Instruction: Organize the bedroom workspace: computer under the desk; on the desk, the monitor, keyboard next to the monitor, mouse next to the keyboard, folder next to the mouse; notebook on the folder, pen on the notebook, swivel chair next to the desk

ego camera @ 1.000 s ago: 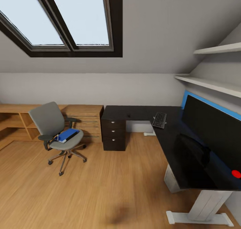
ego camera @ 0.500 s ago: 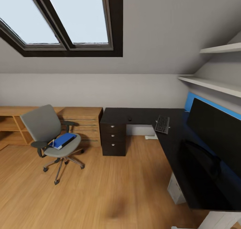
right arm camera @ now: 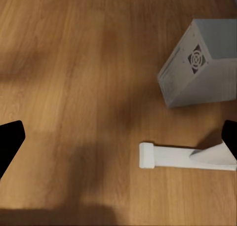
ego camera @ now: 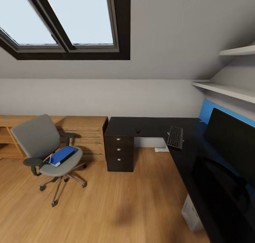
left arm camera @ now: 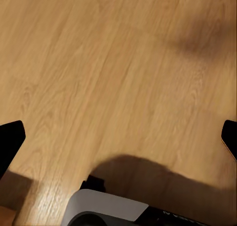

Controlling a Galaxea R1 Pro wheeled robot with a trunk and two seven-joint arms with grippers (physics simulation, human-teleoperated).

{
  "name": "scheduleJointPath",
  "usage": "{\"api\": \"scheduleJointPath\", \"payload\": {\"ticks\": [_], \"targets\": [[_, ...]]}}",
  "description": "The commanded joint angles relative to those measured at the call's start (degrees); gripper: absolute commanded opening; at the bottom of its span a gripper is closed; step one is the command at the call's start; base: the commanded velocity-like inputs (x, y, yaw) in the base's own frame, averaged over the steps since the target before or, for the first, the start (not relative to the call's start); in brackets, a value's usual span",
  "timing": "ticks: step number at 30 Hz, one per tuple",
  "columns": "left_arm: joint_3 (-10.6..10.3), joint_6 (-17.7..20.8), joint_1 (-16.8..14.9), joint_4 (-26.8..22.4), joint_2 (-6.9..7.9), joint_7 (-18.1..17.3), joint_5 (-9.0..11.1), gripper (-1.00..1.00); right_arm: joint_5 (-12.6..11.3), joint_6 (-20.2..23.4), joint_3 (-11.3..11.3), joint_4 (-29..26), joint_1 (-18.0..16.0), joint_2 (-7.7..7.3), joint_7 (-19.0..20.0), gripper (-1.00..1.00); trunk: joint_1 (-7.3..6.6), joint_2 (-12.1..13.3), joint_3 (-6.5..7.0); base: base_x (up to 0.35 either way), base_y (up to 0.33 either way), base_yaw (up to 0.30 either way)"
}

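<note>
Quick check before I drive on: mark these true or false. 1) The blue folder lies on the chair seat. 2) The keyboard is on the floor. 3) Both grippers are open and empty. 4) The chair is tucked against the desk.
1) True: the folder lies on the swivel chair.
2) False: the keyboard lies on the desk.
3) True: the left gripper and the right gripper hang open over bare floor.
4) False: the chair stands apart, by the wooden cabinets.

Attic home office: sloped ceiling with skylight, wood floor, L-shaped black tabletop carrying keyboard and wide monitor, grey swivel chair, low wooden cabinets, wall shelves.
</note>
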Motion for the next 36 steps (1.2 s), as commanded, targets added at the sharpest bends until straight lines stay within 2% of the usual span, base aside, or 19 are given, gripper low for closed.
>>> {"api": "scheduleJointPath", "payload": {"ticks": [1, 3, 6, 10, 20, 36], "targets": [[-0.1, -0.17, -0.05, 0.04, 0.0, 0.02, 0.15, 1.0, -0.45, -0.26, 0.48, 0.13, -0.08, -0.02, -0.09, 1.0, 0.07, -0.12, -0.13, 0.332, 0.0, 0.0], [-0.1, -0.17, -0.05, 0.03, 0.0, 0.02, 0.15, 1.0, -0.45, -0.28, 0.46, 0.13, -0.08, -0.04, -0.01, 1.0, 0.07, -0.12, -0.13, 0.332, 0.0, 0.0], [-0.1, -0.17, -0.05, 0.06, 0.0, 0.02, 0.15, 1.0, -0.45, -0.3, 0.37, 0.13, -0.08, -0.2, 3.74, 1.0, 0.07, -0.12, -0.13, 0.332, 0.0, 0.0], [-0.1, -0.17, -0.05, 0.06, 0.0, 0.02, 0.15, 1.0, -0.45, -0.3, 0.34, 0.13, -0.08, -0.24, 4.67, 1.0, 0.07, -0.12, -0.13, 0.332, 0.0, 0.0], [-0.1, -0.11, -0.05, 0.07, 0.0, 0.02, 0.15, 1.0, -0.45, -0.31, 0.36, 0.13, -0.08, -0.25, 4.91, 1.0, 0.07, -0.12, -0.13, 0.332, 0.01, 0.0], [-0.1, -0.08, -0.05, 0.07, 0.0, -1.18, 0.15, 1.0, -0.45, -0.23, 0.41, 0.13, -0.08, -0.16, 4.92, 1.0, 0.07, -0.12, -0.13, 0.332, 0.144, 0.0]]}}
